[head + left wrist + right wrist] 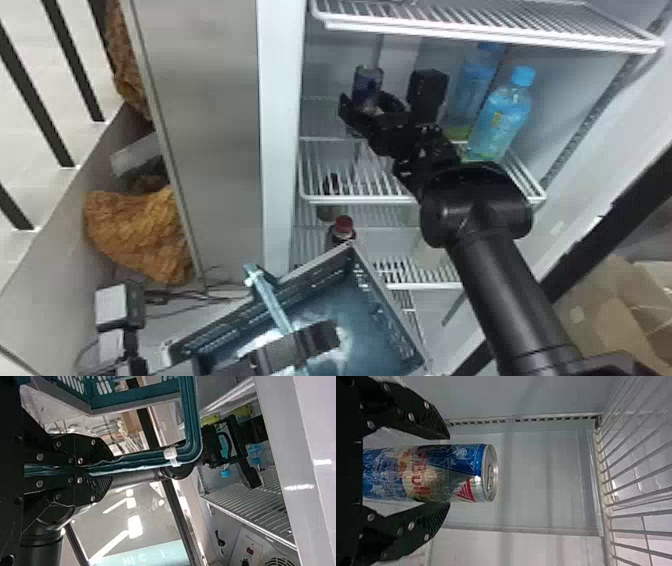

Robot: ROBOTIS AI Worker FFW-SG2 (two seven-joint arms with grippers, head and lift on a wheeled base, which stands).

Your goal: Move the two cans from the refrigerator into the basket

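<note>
On the refrigerator's middle shelf, my right gripper point(370, 103) is around an upright can point(368, 82). The right wrist view has the blue and silver can point(435, 473) between the open fingers of my right gripper point(447, 471), with a narrow gap beside one finger. Below the shelves, my left gripper point(314, 340) is at the handle of the teal basket point(395, 312). In the left wrist view, my left gripper point(107, 470) is shut on that handle point(192, 423), and the basket point(134, 394) is beside it.
Blue bottles point(502, 117) stand on the same shelf, right of my right gripper, near its black wrist camera. The wire shelf above has a front edge point(480, 37). A red-capped bottle point(344, 227) is just behind the basket's far corner.
</note>
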